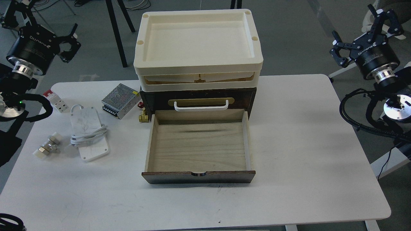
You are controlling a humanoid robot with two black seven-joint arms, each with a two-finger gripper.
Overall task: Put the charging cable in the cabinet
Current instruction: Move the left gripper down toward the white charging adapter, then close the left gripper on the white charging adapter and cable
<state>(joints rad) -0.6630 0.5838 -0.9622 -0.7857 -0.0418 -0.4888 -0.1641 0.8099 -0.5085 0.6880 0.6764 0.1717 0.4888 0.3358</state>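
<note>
The charging cable [87,131], a flat white block with grey marbled marks and a white cord wrapped round its middle, lies on the table's left side. The cabinet [199,100] is a dark brown box in the middle; its lower drawer [198,146] is pulled out toward me and holds nothing. An upper drawer with a white handle [201,106] is closed. My left gripper [71,43] hovers open off the table's far left corner. Past the far right corner, my right gripper [361,32] hangs open too. Neither holds anything.
Cream trays [197,41] are stacked atop the cabinet. A silver perforated box [121,100], a small white block with a red tip [55,100], metal fittings [48,147] and a brass valve [143,115] lie on the white table [305,144] left of the cabinet.
</note>
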